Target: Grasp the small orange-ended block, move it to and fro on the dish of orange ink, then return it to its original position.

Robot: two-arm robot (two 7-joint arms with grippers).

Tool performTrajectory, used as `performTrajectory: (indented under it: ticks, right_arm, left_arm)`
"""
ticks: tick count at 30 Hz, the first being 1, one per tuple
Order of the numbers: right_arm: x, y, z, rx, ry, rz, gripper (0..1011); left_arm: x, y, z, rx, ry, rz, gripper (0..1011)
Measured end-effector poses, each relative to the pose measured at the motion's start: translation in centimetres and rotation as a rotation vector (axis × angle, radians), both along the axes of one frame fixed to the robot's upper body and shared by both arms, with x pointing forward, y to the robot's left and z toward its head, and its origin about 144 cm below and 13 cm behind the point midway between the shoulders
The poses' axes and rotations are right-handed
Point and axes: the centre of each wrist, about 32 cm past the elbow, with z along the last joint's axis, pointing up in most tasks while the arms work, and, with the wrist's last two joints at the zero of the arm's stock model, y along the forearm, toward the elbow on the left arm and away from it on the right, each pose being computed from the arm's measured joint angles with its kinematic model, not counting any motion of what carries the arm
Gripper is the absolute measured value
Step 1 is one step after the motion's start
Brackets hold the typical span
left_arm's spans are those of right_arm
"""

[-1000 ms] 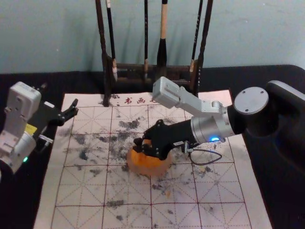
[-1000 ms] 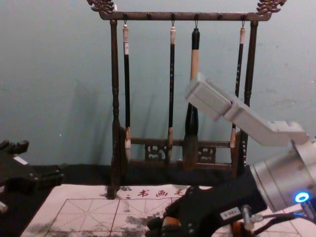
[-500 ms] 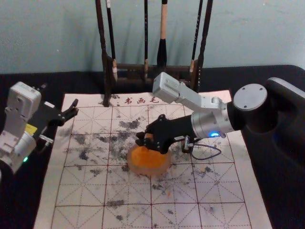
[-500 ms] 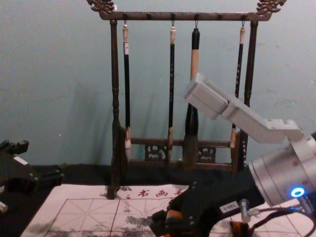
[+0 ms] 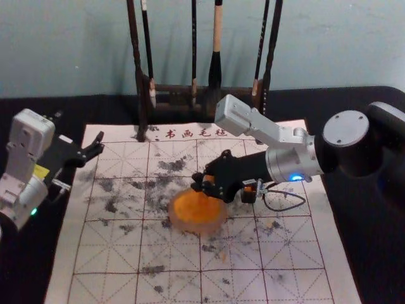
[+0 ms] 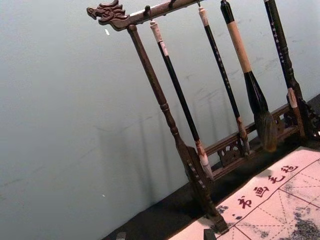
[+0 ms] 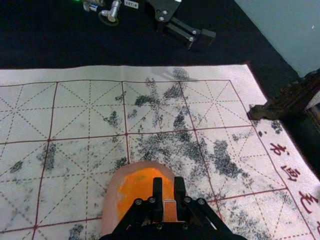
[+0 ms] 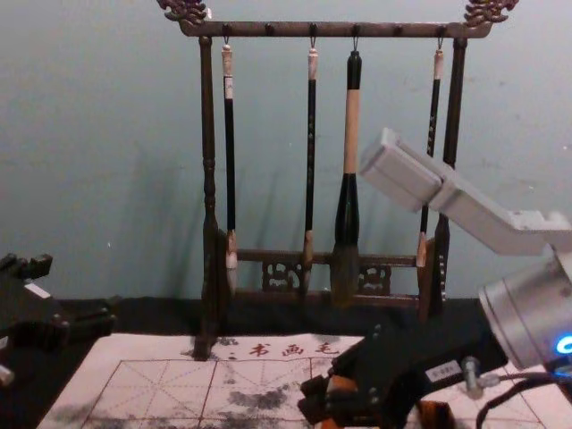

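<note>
书画毛毡 – on mat (image 5: 61,278), R arm lbl (image 8: 443,370) – unclear

Small block (image 7: 170,212), orange with pale edge; held in right gripper (image 5: 200,183), at dish's edge; contact with ink unclear. Dish (image 5: 197,227): round, pale rim, orange ink (image 5: 195,206) inside, sits flat on gridded mat (image 5: 171,288).

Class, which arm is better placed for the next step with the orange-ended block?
Probably right: the right gripper holds the block by the ink dish; the left gripper is open and empty.
</note>
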Motion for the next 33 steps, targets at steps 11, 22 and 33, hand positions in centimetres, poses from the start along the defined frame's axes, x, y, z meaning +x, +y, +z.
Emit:
performTrajectory:
  ticks: [11, 22, 33]
  right_arm:
    - [-1.0, -0.6, 0.0, -0.011, 0.010, 0.035, 119]
    - [-1.6, 0.0, 0.1, -0.008, 0.018, 0.077, 119]
    - [-1.5, 1.1, 0.0, -0.004, 0.022, 0.103, 118]
  left_arm:
    - [0.0, 0.0, 0.0, 0.000, 0.000, 0.000, 1001]
    - [0.0, 0.0, 0.0, 0.000, 0.000, 0.000, 1001]
    - [0.0, 0.0, 0.0, 0.000, 0.000, 0.000, 1001]
